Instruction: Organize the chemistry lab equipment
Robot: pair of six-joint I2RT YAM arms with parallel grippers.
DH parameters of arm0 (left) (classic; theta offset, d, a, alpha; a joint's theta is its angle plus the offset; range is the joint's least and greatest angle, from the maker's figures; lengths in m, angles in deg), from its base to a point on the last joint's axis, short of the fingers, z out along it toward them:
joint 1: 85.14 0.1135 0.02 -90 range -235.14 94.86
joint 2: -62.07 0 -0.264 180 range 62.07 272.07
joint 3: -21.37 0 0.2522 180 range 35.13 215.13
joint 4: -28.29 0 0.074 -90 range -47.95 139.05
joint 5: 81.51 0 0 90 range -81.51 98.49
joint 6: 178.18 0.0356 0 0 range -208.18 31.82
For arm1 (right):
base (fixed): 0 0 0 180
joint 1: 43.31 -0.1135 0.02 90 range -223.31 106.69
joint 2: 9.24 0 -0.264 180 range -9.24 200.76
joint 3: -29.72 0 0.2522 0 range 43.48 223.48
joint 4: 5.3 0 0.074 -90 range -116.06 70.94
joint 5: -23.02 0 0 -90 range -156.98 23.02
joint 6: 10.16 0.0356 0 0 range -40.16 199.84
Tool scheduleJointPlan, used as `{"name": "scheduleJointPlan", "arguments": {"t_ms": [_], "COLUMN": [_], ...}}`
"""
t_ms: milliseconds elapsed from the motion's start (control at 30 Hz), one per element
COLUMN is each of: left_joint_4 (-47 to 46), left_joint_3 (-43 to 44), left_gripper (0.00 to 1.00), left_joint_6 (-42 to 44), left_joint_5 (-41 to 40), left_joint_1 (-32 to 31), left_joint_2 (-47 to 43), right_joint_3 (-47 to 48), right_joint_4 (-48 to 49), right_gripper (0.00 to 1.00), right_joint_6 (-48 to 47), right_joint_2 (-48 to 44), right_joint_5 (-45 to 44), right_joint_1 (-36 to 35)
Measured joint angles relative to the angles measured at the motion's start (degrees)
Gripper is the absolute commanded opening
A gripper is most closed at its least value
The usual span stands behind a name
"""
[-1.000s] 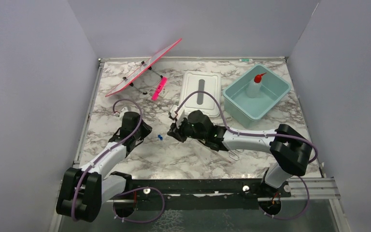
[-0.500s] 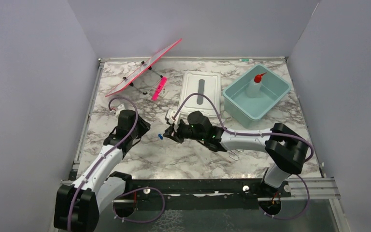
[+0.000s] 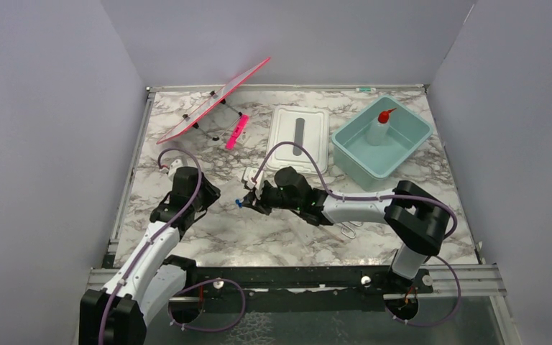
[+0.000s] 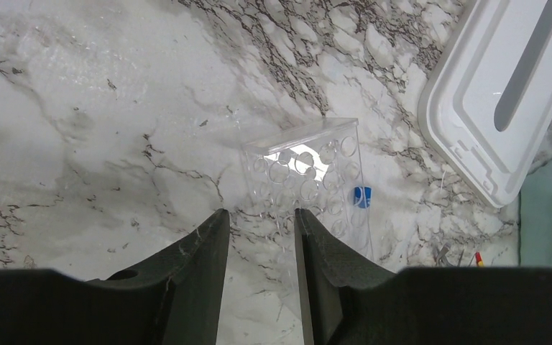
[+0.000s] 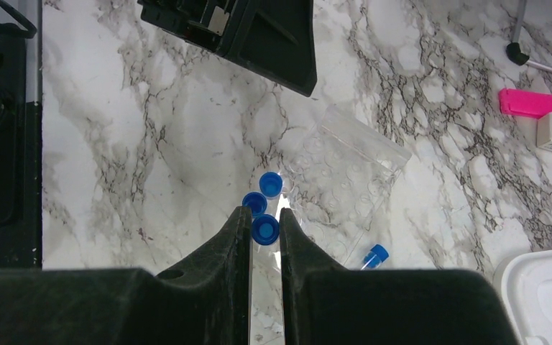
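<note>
My right gripper [image 5: 265, 215] is shut on a clear blue-capped tube [image 5: 265, 229], held upright over a clear plastic rack [image 5: 348, 180]. Two more blue-capped tubes [image 5: 254, 203] stand at the rack's near edge, and another tube [image 5: 374, 256] lies to the right. My left gripper [image 4: 262, 215] is open with nothing gripped, just short of the rack [image 4: 305, 176]. In the top view, the left gripper [image 3: 207, 195] and right gripper [image 3: 249, 200] face each other across a blue cap [image 3: 238, 203]. The white squeeze bottle [image 3: 379, 128] stands in the teal tub [image 3: 410, 152]. A wire clamp [image 3: 348, 231] lies beside the right forearm.
A white rectangular lid [image 3: 299, 138] lies left of the tub. A pink tilted board on a wire stand [image 3: 214, 100] and a pink strip [image 3: 236, 131] sit at the back left. Grey walls enclose the table on three sides.
My left gripper has opened and risen a little. My right gripper has moved left with its tube toward the other blue caps.
</note>
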Motion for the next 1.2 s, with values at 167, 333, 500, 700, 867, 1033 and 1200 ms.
{"name": "scheduleJointPlan", "arguments": {"t_ms": [167, 333, 500, 700, 867, 1033, 1200], "left_joint_4": [0.85, 1.22, 1.27, 1.27, 1.33, 1.42, 1.55], "left_joint_3": [0.04, 0.85, 0.87, 0.87, 1.27, 2.27, 2.75], "left_gripper": [0.41, 0.41, 0.41, 0.41, 0.41, 0.41, 0.45], "left_joint_6": [0.42, 0.94, 1.07, 1.55, 1.95, 2.25, 2.78], "left_joint_5": [-0.66, -0.87, -1.14, -1.46, -1.81, -1.97, -2.14], "left_joint_1": [0.00, 0.00, 0.00, 0.00, 0.00, 0.00, 0.00], "left_joint_2": [-0.90, -1.05, -1.11, -1.09, -1.09, -1.09, -1.20], "right_joint_3": [0.79, 1.11, 2.36, 3.76, 3.76, 3.76, 3.87], "right_joint_4": [-0.70, -3.13, -5.29, -6.67, -7.58, -8.94, -10.93], "right_gripper": [0.18, 0.20, 0.25, 0.38, 0.47, 0.54, 0.54], "right_joint_6": [-1.07, -2.10, -2.12, -1.99, -1.46, -0.09, 2.10], "right_joint_2": [0.96, 1.16, 1.25, 2.93, 2.95, 2.03, -2.49], "right_joint_5": [-0.04, -0.04, 0.09, 0.17, 0.15, 0.00, -2.36], "right_joint_1": [0.00, 0.00, 0.00, 0.00, 0.00, 0.00, 0.00]}}
